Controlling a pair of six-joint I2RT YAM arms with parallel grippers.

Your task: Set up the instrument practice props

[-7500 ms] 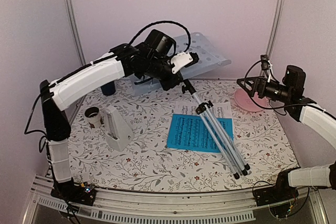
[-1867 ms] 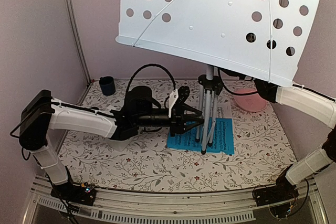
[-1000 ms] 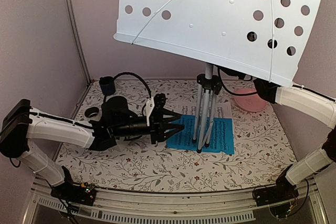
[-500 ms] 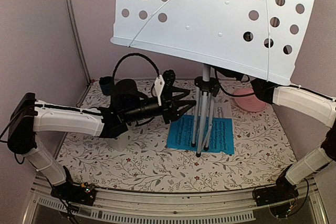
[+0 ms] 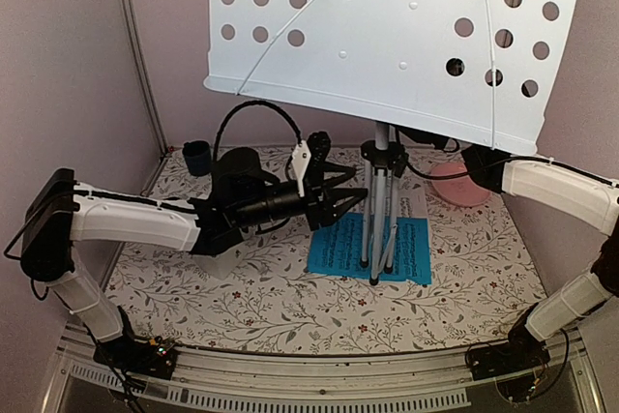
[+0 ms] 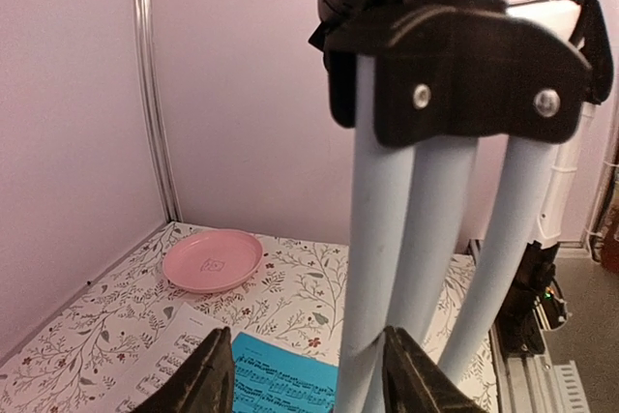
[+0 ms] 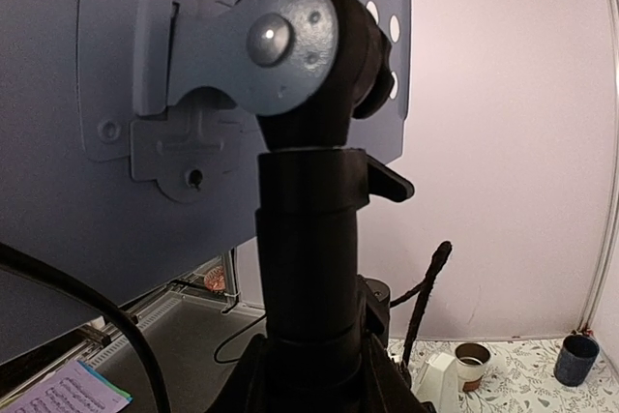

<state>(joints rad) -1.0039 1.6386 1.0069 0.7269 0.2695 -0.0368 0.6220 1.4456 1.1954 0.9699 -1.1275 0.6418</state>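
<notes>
Music stand (image 5: 387,36) upright, folded legs (image 5: 379,234) on the blue sheet (image 5: 334,247)
Right gripper (image 7: 314,386) clamps the black post (image 7: 309,268); left gripper (image 5: 350,202) gapes just short of the legs, gripping nothing. Pink plate (image 6: 213,260) shows a faint inner mark only in the left wrist view; dark blue cup (image 5: 197,156) interior hidden

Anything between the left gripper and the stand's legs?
Nothing visible does. The left gripper is open right in front of the legs of the stand; the blue sheet lies flat below them.

White-shelled arms (image 5: 135,224) with chunky black joints (image 5: 53,234)
</notes>
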